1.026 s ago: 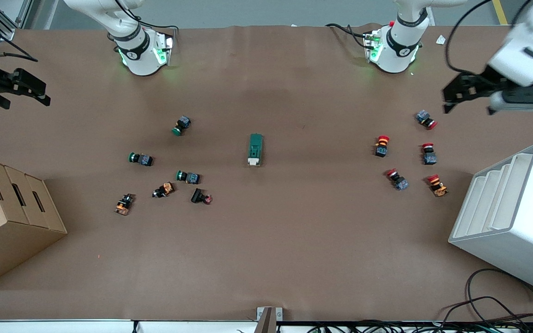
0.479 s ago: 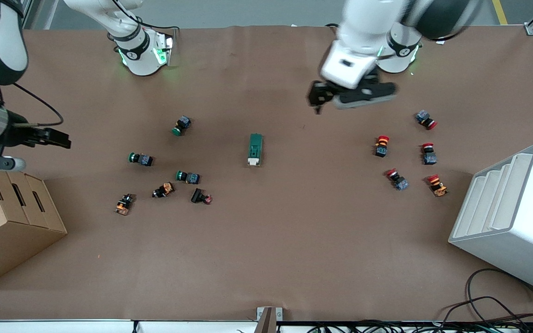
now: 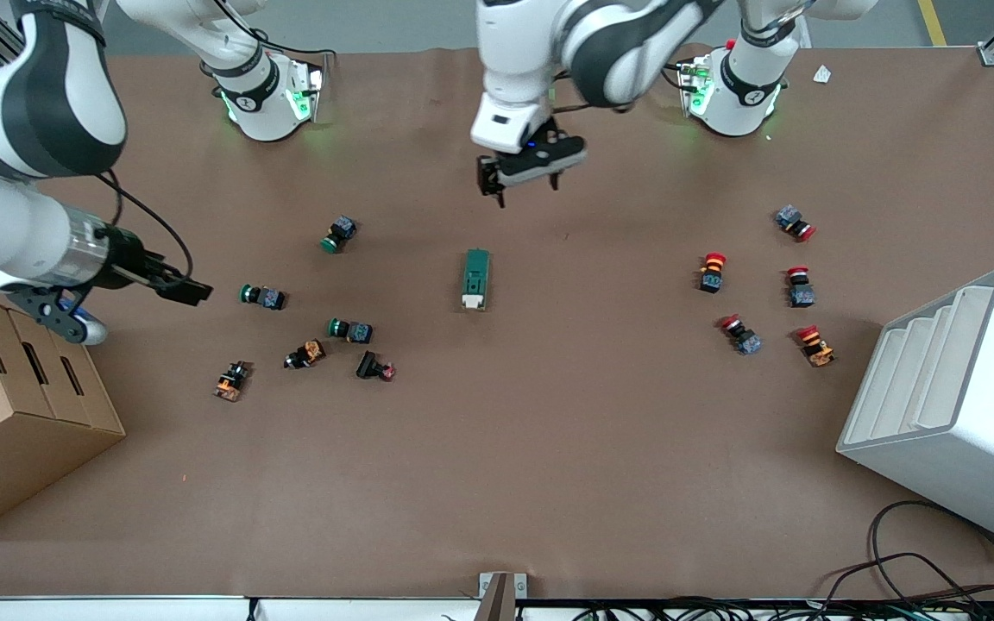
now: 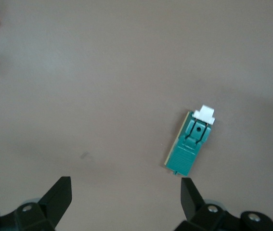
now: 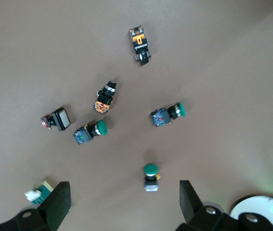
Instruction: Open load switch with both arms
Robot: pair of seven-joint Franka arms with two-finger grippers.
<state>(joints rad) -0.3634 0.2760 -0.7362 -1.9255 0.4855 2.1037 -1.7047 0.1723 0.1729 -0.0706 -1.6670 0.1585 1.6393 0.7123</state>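
The load switch (image 3: pixel 477 279) lies alone mid-table, its long axis running toward the front camera, white toggle at the near end. The left gripper (image 3: pixel 521 175) hangs over bare table just short of the switch's green end, fingers spread wide — clearly the closer tool. The right gripper (image 3: pixel 184 289), also spread, hovers well off, by the green-capped push-buttons (image 3: pixel 262 296).

I see a dark-green load switch (image 3: pixel 477 278) with a white toggle end, on brown table paper (image 3: pixel 549 448); push-buttons (image 3: pixel 350 329) wear green caps.
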